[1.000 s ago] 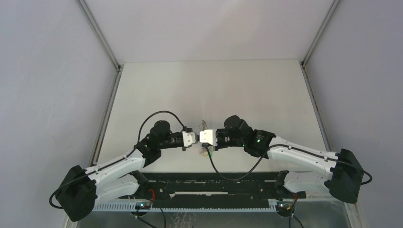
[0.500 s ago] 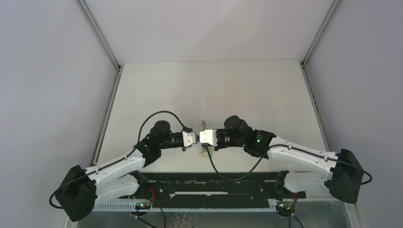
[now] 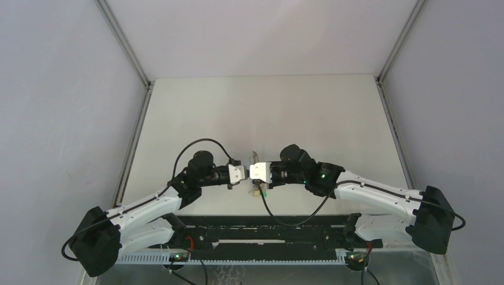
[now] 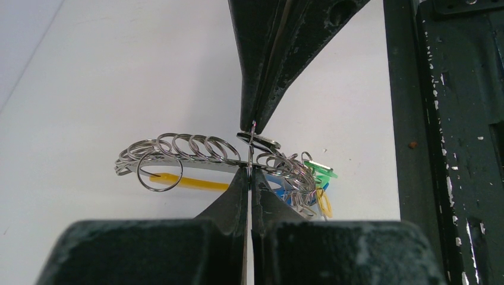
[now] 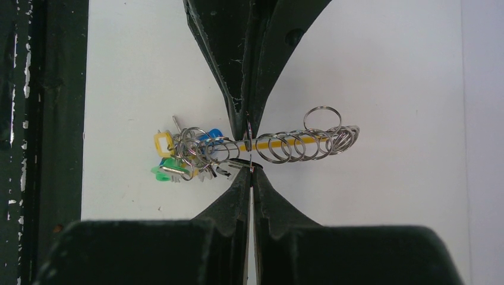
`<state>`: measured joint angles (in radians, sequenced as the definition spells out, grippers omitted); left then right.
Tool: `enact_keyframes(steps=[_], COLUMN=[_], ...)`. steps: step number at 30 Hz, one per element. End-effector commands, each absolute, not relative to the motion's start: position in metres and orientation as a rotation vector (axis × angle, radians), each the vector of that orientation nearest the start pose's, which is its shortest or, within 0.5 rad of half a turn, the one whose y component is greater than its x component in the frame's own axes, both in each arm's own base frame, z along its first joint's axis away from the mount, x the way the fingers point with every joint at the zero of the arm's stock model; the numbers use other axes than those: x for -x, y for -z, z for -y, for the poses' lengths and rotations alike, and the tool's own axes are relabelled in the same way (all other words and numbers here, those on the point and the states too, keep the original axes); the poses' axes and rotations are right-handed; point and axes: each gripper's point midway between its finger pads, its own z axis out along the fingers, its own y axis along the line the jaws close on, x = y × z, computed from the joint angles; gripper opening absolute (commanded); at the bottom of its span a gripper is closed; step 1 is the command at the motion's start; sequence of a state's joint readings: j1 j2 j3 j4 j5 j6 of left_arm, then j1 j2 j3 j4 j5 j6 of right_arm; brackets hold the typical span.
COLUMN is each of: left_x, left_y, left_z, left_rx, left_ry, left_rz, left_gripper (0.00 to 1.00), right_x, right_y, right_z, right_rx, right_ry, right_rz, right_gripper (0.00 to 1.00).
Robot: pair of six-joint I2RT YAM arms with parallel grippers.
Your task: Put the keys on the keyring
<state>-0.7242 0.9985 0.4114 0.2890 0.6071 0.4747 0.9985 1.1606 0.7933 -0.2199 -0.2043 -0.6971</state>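
Note:
The keyring [image 4: 190, 148] is a silvery bar strung with several wire rings, backed by a yellow band [image 4: 190, 183], with a bunch of blue and green tags [image 5: 178, 160] at one end. It hangs well above the table between both arms [image 3: 255, 189]. My left gripper [image 4: 250, 171] is shut on one thin ring standing edge-on. My right gripper [image 5: 250, 172] faces it tip to tip and is shut on the same ring, close to the black head of the small key [image 5: 238, 164], whose silver blade points toward the tags. In the left wrist view the key [image 4: 261, 142] lies just under the right gripper [image 4: 255, 126].
The black base rail [image 3: 267, 228] runs along the near table edge, close beside the tag bunch [image 4: 416, 119]. The white table [image 3: 267, 113] stretches away beyond the arms. Grey enclosure walls stand at left, right and back.

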Motion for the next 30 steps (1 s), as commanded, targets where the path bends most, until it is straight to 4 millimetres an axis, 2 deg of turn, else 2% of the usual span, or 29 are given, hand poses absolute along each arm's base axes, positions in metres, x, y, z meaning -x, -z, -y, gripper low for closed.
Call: enact_keyframes(steps=[1, 30], left_x=[-0.1862, -0.1845], left_y=[-0.1629, -0.1620], left_z=[0.2812, 0.2829], left_rx=[-1.377, -1.387], left_ry=[0.726, 0.740], left_rz=[-1.186, -1.181], left_gripper=[0.00, 0.00], right_x=[-0.1857, -0.1878], right_y=[-0.1771, -0.1768], right_z=[-0.3138, -0.3183], right_rx=[1.676, 1.673], right_ry=[-0.406, -0.402], right_rz=[-1.284, -1.284], right_gripper=[0.00, 0.00])
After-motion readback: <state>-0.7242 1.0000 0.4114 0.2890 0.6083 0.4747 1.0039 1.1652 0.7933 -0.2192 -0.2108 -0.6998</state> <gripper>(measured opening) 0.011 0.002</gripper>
